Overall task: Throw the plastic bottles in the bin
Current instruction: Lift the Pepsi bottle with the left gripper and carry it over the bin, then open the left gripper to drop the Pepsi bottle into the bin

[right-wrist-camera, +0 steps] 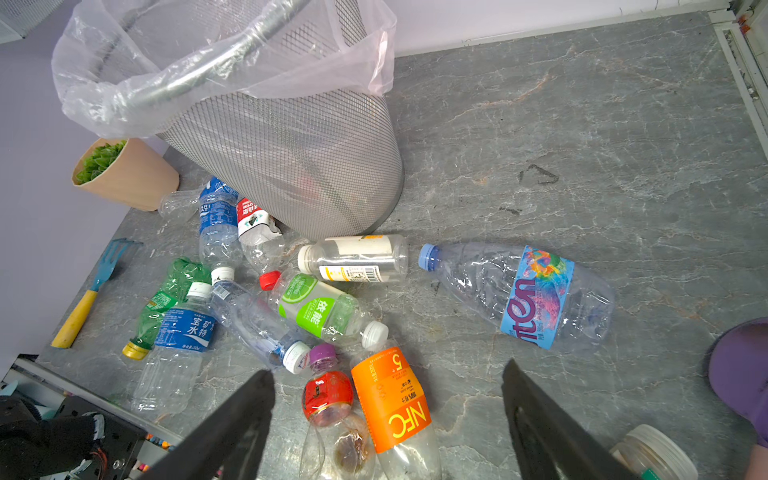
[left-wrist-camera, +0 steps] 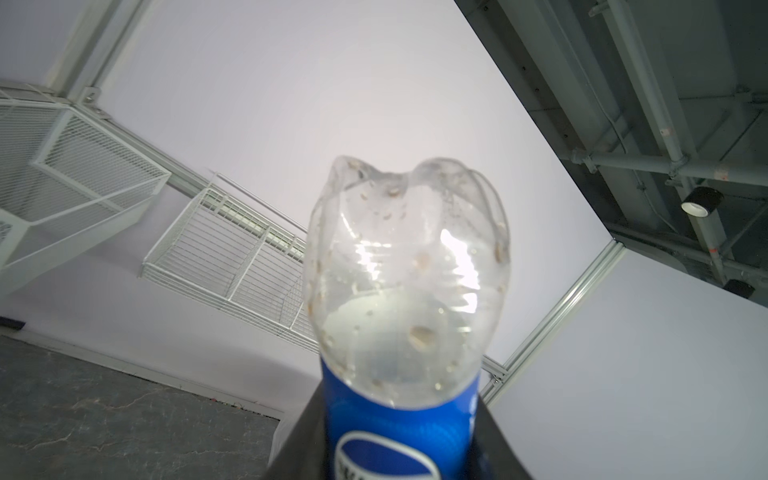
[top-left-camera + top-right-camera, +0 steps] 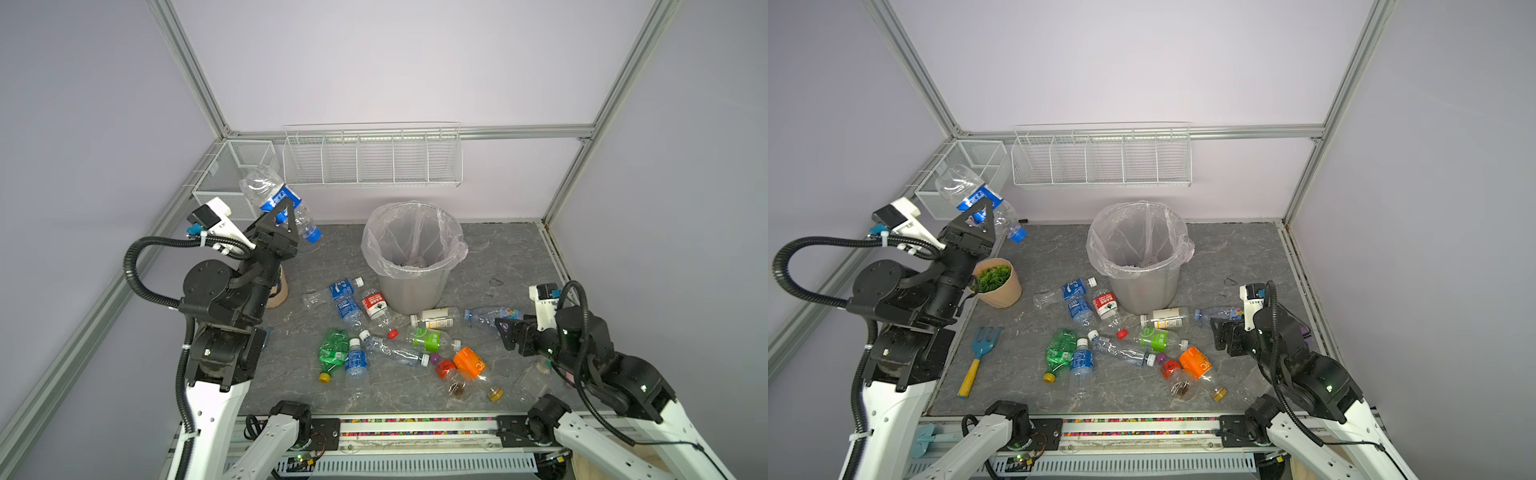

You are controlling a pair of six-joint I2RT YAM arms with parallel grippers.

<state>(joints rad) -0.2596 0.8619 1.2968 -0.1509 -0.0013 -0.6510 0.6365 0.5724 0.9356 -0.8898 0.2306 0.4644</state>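
Bottles, about a dozen, lie mid-tabletop in a top view, unbinned; the bin looks nearly empty. Left gripper clamps a blue-labelled bottle aloft by the far left corner. Left wrist: its clear base looms. Right wrist: right gripper gapes, empty.

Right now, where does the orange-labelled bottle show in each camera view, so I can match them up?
Top view: orange-labelled bottle lies at the bottle pile's near right end.
Top view: orange-labelled bottle, same spot and pose.
Left wrist: not in it; the blue-labelled bottle fills the view.
Right wrist: orange-labelled bottle just ahead of the open right pincer.
Shared landmark: the bin, seen in all but the left wrist.
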